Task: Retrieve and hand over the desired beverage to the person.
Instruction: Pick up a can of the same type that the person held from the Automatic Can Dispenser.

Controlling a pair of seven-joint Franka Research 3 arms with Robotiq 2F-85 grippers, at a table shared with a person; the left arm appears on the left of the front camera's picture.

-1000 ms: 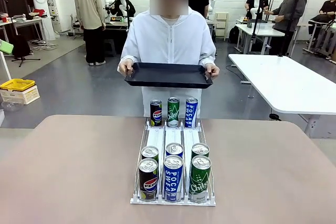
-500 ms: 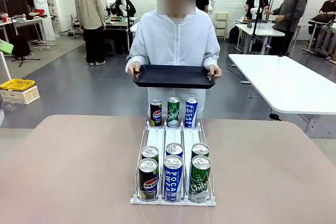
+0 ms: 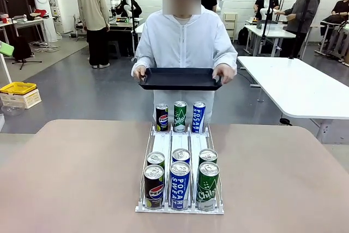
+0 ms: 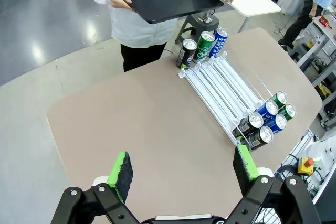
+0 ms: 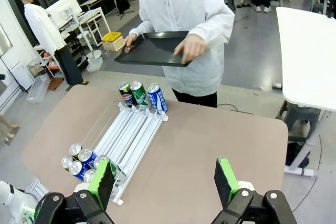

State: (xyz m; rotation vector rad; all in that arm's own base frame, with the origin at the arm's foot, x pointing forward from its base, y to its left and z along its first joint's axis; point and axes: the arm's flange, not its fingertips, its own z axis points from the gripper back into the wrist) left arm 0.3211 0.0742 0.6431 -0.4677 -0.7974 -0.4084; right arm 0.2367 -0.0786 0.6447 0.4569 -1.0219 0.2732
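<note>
In the front view, the person (image 3: 184,39) in a white hooded jacket is standing at the far side of the worktop (image 3: 71,173), holding a black tray (image 3: 180,78) level with both hands. A white three-lane rack (image 3: 180,144) is lying on the middle of the worktop, carrying the cans (image 3: 179,185): three are standing at its far end, six in two rows at its near end. In the left wrist view, the left end effector (image 4: 182,165) is hovering high over the worktop, its green pads standing wide apart with nothing between them. In the right wrist view, the right end effector (image 5: 165,176) is hanging likewise wide and empty above the worktop, with the rack lying toward the picture's left.
</note>
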